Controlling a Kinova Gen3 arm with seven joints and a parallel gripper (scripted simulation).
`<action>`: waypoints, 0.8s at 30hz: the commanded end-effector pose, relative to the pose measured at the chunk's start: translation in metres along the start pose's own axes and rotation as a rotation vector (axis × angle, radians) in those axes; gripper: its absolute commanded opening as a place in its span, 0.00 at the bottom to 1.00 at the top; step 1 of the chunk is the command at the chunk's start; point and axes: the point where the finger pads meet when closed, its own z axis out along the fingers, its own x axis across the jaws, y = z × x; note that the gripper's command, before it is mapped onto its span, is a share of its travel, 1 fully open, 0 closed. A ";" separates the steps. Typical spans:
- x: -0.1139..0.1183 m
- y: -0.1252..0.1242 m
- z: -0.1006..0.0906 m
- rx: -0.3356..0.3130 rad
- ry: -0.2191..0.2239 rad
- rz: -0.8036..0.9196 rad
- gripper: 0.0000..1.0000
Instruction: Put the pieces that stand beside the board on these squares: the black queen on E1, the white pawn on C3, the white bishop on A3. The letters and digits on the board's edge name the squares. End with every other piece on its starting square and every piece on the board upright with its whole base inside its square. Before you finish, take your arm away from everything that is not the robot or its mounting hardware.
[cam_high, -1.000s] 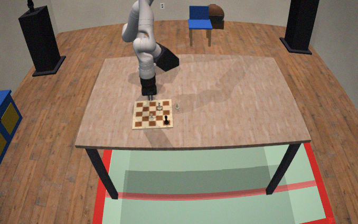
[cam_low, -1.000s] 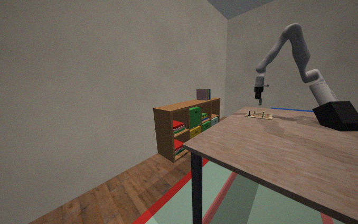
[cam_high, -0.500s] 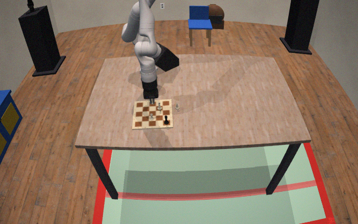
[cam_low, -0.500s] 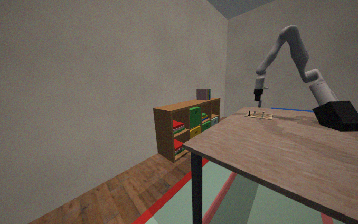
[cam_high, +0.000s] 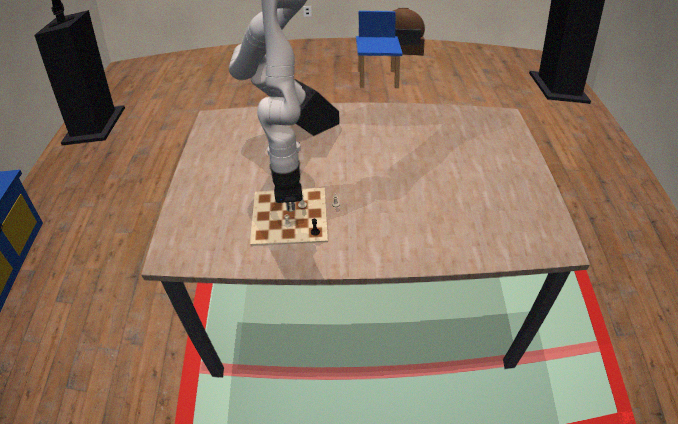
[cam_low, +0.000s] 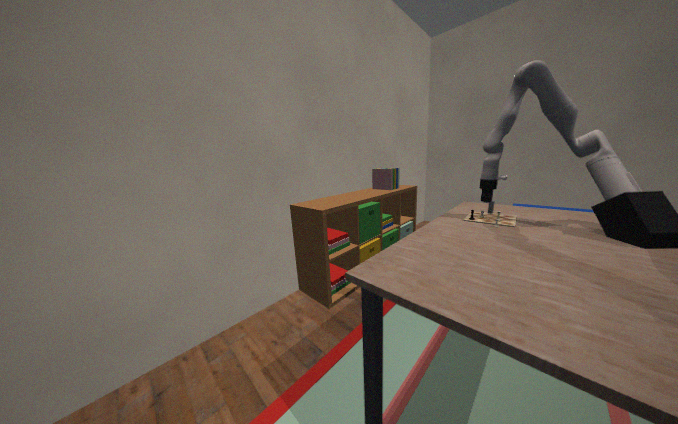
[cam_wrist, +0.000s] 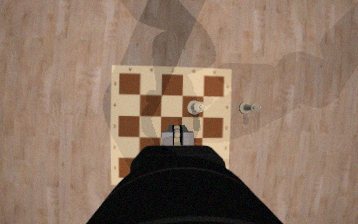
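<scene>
The claw (cam_high: 291, 206) (cam_low: 491, 207) (cam_wrist: 176, 131), closed narrowly on what looks like the white pawn (cam_wrist: 177, 134), hangs upright above brown square C3 (cam_high: 288, 213) (cam_wrist: 171, 121), with a standing white chess piece (cam_high: 287, 220) (cam_low: 482, 214) just on the near side.

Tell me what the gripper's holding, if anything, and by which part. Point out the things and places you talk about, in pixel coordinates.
A pale chess piece (cam_wrist: 177, 137), pinched between the tips of the gripper (cam_high: 291, 206) (cam_low: 491, 210) (cam_wrist: 176, 131); which part is too small to tell.

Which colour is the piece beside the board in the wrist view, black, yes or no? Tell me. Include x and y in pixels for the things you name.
No, the piece (cam_high: 336, 201) (cam_wrist: 246, 108) beside the board (cam_high: 289, 241) (cam_low: 506, 223) (cam_wrist: 115, 100) is pale.
</scene>
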 end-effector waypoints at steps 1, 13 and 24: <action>-0.008 -0.002 0.012 0.013 -0.010 0.015 0.00; -0.008 -0.003 0.017 0.013 -0.010 0.015 0.00; -0.008 -0.003 0.017 0.013 -0.010 0.015 0.00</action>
